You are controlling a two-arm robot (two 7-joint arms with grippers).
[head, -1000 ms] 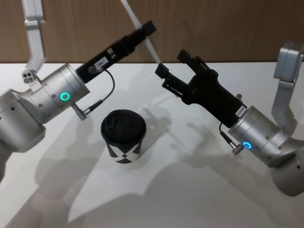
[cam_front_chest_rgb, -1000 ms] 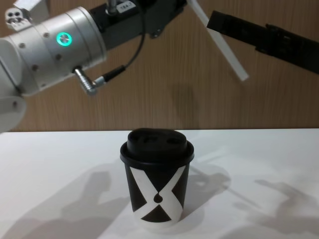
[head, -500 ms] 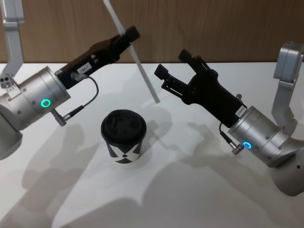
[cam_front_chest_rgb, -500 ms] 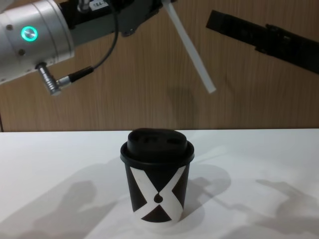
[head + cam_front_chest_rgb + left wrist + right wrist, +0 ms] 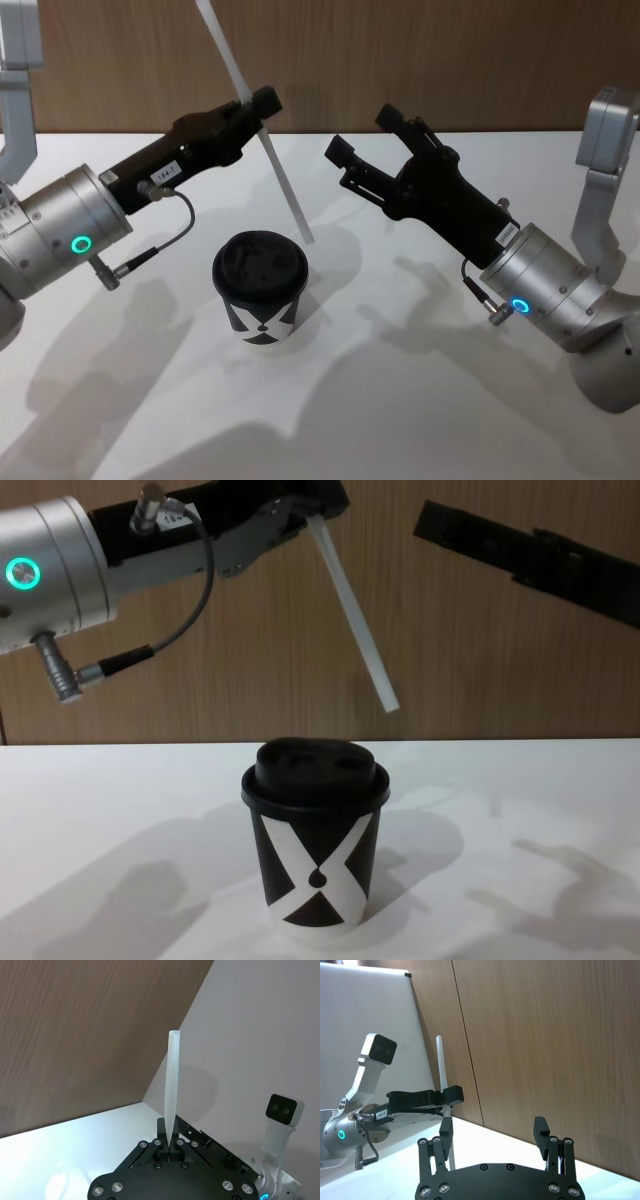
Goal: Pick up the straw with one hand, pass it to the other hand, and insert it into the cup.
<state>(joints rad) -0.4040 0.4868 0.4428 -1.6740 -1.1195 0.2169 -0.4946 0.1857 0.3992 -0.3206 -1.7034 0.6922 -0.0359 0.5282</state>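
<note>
The left gripper (image 5: 262, 102) hangs in the air above the desk (image 5: 400, 400), out toward its far edge, with its fingers pinched tight on the straw (image 5: 256, 138). The grip sits partway along the straw, so a good length pokes up past the fingers toward the wooden wall (image 5: 450, 60) while the longer part slants down and to the right. From the chest view the straw's lower tip (image 5: 388, 706) ends in the air a little above the lid and off to the right side of the cup (image 5: 315, 845), not touching it. The left wrist view looks straight along the closed fingers, with the straw (image 5: 171, 1090) standing out from between them.

The cup stands upright on the desk, nearer the left side than the right, its domed black lid on and the white X facing the robot. In the head view the cup (image 5: 260, 288) sits below and just in front of the straw's lower end.

The right gripper (image 5: 366, 145) is held off to the right of the straw, well clear of it, fingers spread wide and holding nothing; the right wrist view shows its fingers (image 5: 540, 1135) parted, though how far it hangs above the desk is hard to judge.
</note>
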